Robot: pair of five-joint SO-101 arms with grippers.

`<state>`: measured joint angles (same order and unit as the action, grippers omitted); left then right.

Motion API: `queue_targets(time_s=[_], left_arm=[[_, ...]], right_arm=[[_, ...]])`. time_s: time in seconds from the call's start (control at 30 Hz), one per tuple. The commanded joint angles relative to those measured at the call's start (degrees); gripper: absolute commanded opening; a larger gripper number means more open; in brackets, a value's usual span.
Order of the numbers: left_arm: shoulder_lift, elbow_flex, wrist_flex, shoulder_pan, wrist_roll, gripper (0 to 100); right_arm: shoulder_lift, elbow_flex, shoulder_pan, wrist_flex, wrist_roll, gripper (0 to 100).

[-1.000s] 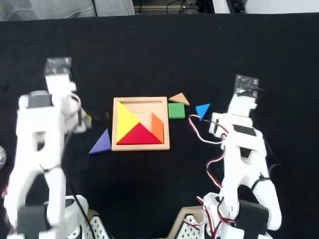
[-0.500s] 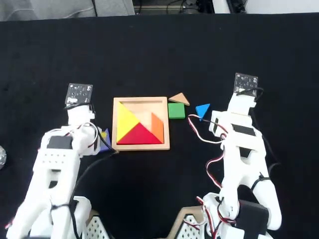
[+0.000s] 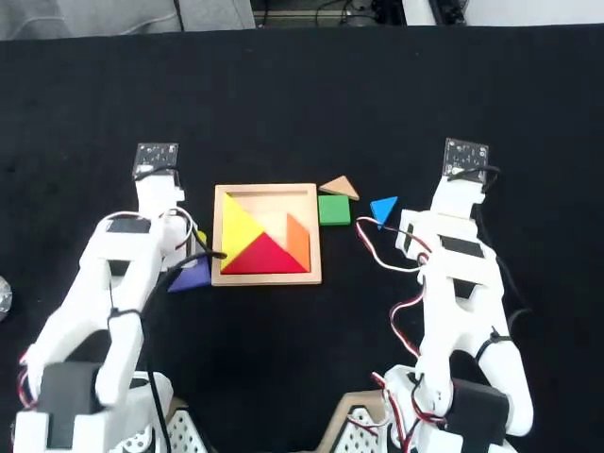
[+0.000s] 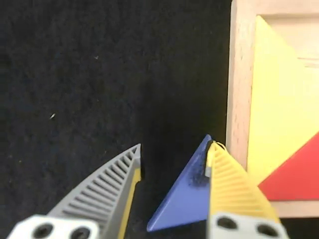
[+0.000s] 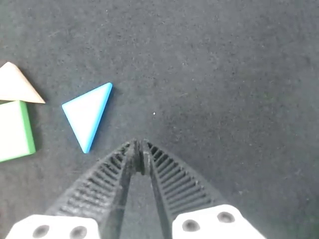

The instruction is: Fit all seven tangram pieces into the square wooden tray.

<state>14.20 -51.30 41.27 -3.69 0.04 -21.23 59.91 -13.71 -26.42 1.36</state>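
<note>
Black cloth, left gripper spread over purple triangle

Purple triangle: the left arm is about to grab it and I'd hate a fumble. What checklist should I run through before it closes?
1. Left gripper open: ok.
2. Purple triangle lying flat on the table: ok.
3. Triangle centred between the fingers: not ok. One finger overlaps its edge nearest the tray.
4. Bare wood free inside the tray: ok.
5. Right gripper away from the tray, shut, near the blue triangle: ok.
</note>
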Motion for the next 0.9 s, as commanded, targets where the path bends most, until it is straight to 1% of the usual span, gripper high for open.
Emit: queue_targets(time_s=[0.0,0.23,0.6,0.7,0.87], left_arm=[[-1.8,4.8,-0.4,0.7,0.4,22],[-2.1,4.8,-0.7,3.7,0.4,22],[-2.2,4.6,-0.8,3.3,-0.1,22],[-2.2,4.3,-0.4,0.7,-0.3,22],[-2.2,4.3,-0.3,-8.2,-6.8,22]], right_arm=[[-2.0,-0.3,0.8,1.2,0.5,1.5],[-2.0,-0.3,0.8,1.2,0.5,1.5],[-2.0,-0.3,0.9,1.1,0.5,1.5],[-2.0,-0.2,0.9,1.1,0.5,1.5],[-2.0,-0.2,0.9,1.1,0.5,1.5]])
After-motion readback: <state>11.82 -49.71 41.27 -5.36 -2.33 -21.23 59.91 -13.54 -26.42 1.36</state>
